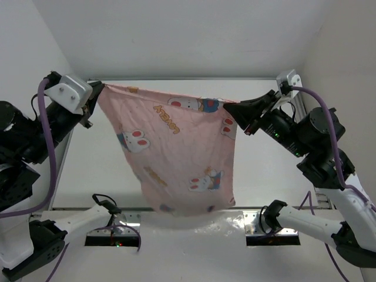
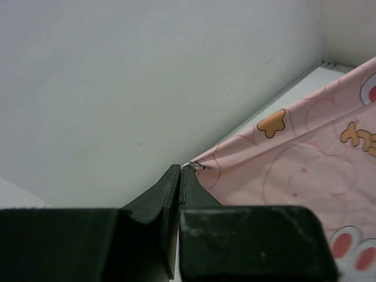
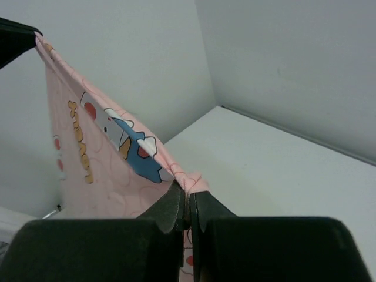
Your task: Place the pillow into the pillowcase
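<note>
The pink pillowcase (image 1: 176,153) with white bunnies hangs spread in the air between my two grippers, its lower edge drooping toward the table's front. My left gripper (image 1: 94,101) is shut on its upper left corner; in the left wrist view the corner (image 2: 197,166) is pinched at the fingertips (image 2: 182,173). My right gripper (image 1: 230,109) is shut on the upper right corner; in the right wrist view the cloth (image 3: 194,182) is bunched between the jaws (image 3: 189,197). The olive-brown pillow is hidden or out of view.
The white table (image 1: 276,170) is boxed in by white walls at the back and both sides. The arm bases and purple cables (image 1: 50,158) sit at the near edge.
</note>
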